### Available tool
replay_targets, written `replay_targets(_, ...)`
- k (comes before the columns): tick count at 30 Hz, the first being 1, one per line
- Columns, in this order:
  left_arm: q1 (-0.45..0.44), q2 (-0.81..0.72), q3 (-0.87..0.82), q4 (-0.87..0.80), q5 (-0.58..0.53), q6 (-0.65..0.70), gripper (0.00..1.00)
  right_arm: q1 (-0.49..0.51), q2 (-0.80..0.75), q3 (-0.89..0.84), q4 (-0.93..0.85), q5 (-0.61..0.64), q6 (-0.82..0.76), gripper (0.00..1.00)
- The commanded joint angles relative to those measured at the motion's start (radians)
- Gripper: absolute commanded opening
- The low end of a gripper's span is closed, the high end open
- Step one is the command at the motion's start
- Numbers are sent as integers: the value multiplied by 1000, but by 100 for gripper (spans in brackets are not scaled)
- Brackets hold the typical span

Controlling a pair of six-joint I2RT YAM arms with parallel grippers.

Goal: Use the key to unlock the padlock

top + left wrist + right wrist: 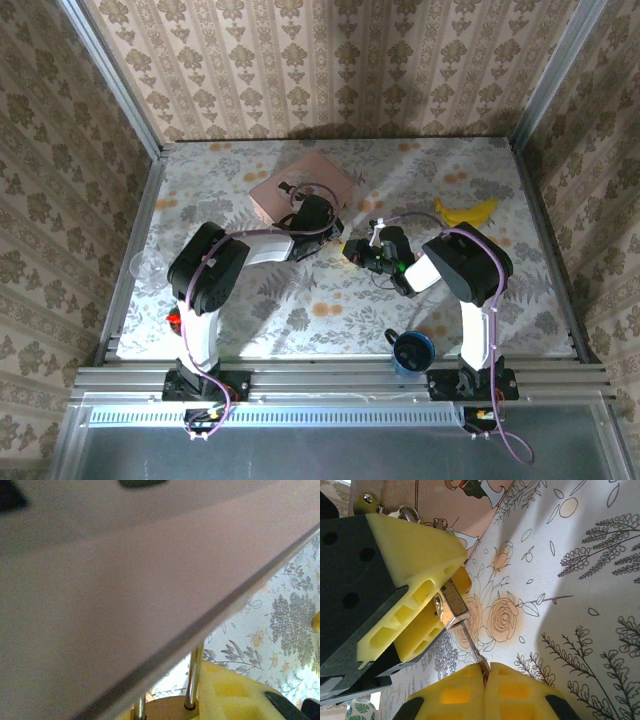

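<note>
The padlock [454, 602] has a brass-coloured metal body, dull and brushed, with bright scuffs. Its shackle [192, 680] is polished, smooth silvery metal. The key [471, 645] below the padlock is thin bare metal. The left gripper's pads [420, 555] around the padlock and the right gripper's pads [455, 695] are matt yellow moulded plastic. Beyond the padlock, the pink box [125, 580] looks like matt card. The table cover [580, 605] is smooth and printed.

Brass padlock [453, 601] tilted, held aloft; thin silvery key [471, 645] touching its base.
</note>
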State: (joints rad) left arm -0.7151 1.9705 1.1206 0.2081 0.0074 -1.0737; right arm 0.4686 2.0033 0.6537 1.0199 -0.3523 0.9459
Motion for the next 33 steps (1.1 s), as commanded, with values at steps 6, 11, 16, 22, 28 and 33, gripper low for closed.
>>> replay_targets(6,-92,-12,-84,41,123,24,0,-4,-11,8,86,2,-14,0)
replay_targets(11,-104,-14,-115,79,109,4,0,2,-11,-19,96,13,-14,0)
replay_targets(16,-112,-12,-121,96,106,-3,0,2,-7,-48,123,14,-10,0)
replay_targets(22,-116,-4,-116,103,111,-8,0,2,0,-67,151,16,-4,0)
replay_targets(28,-112,-5,-117,103,114,-13,0,2,-3,-73,155,19,-6,0)
replay_targets(33,-107,-1,-119,108,123,-26,0,2,-5,-74,157,22,-6,0)
